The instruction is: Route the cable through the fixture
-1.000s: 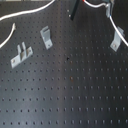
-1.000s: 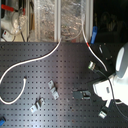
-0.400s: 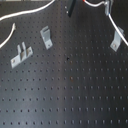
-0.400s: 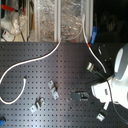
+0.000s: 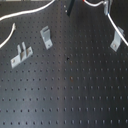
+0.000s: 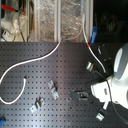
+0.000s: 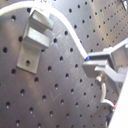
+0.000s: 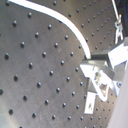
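1. Since a second ago the white arm has shifted toward the second exterior view's left, carrying the gripper with it.
2. Both wrist views show the fingers drawn narrow, with the cable running in between them and continuing out beyond them. It looks pinched, though the contact itself is blurred.
3. The first exterior view cuts the gripper off at its top edge, but a dark stub shows, and so do the grey fingers at the top right, closed on the cable.
4. The fixture stands slanted at the first exterior view's right, apart from the gripper. No cable passes through it.
5. I cannot tell which of the small grey pieces in the second exterior view is the fixture.
6. Only the first wrist view shows a grey bracket with the cable passing its upper end. Whether they touch is unclear.
7. Only the second exterior view shows the cable's whole run, a loop at that second exterior view's left rising to the red band.
8. The two-pronged bracket and the L-shaped bracket sit apart from the cable.
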Motion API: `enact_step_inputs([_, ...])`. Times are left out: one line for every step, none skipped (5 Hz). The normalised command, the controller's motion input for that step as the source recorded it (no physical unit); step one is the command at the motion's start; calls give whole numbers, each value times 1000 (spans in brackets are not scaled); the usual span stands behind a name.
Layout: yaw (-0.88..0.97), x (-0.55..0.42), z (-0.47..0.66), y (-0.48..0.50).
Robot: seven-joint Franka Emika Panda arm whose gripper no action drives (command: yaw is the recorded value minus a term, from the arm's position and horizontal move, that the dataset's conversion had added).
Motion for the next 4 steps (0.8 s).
enact_step_inputs([0,43,-252,-150])
enact_step_inputs([0,49,-232,-354])
enact_step_inputs([-103,-193,-6,-258])
enact_step_inputs([0,-393,-6,-219])
